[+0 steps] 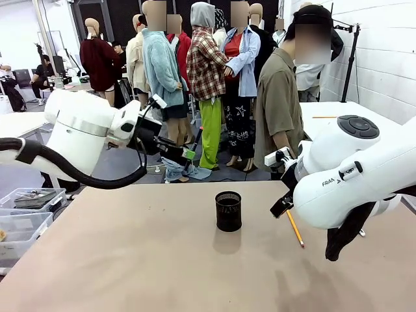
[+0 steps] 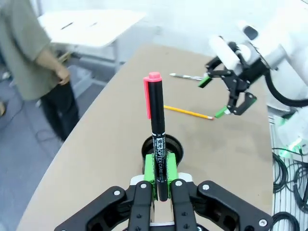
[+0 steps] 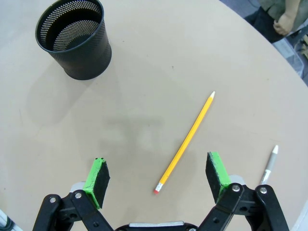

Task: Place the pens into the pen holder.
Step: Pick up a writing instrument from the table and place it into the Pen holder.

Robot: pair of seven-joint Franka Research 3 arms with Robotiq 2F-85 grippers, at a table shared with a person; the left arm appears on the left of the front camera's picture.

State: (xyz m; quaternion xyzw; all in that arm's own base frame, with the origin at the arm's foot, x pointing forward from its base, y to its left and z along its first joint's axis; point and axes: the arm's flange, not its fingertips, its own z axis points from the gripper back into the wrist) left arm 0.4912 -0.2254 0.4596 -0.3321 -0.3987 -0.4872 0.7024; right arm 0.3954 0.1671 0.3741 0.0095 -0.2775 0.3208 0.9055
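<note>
Pens (image 3: 185,144) outside upright, apparently empty pen holder (image 3: 89,62)

Front looks across; wrists overlook shared pen holder (image 3: 89,60).

The right gripper (image 3: 157,174) hangs above a tan table (image 3: 144,96), its green-padded fingers spread wide. An orange pencil (image 3: 185,143) lies slantwise on the table, its red eraser end between the pads. A silvery-grey pen (image 3: 269,166) lies apart, beyond one pad. The black mesh pen holder (image 3: 89,62) stands upright farther off. A person's hand (image 3: 286,21) shows at the corner.
</note>
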